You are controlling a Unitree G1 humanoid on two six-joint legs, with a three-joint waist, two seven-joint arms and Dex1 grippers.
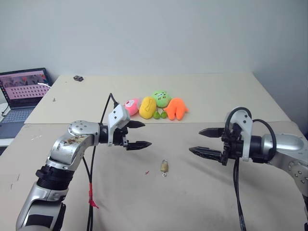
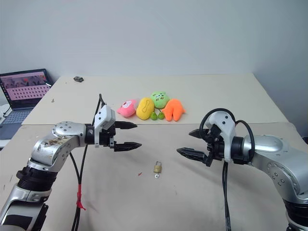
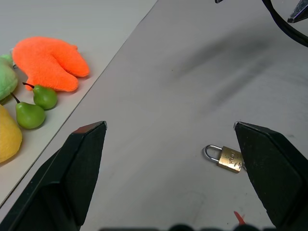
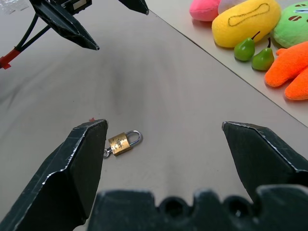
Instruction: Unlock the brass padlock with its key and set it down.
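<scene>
Table [image 1: 202, 202]: bare tan top. Left gripper [image 1: 136, 134] and right gripper [image 1: 206, 141] hover above it, fingers spread wide, both empty. Padlock [image 1: 164, 166] lies flat between and below them, slightly nearer the left; shackle points away toward the plush toys [image 1: 155, 106], key [image 1: 164, 174] at its near end.

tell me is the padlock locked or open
Looks locked: the brass padlock lies flat on the table, both shackle ends in its body.
</scene>
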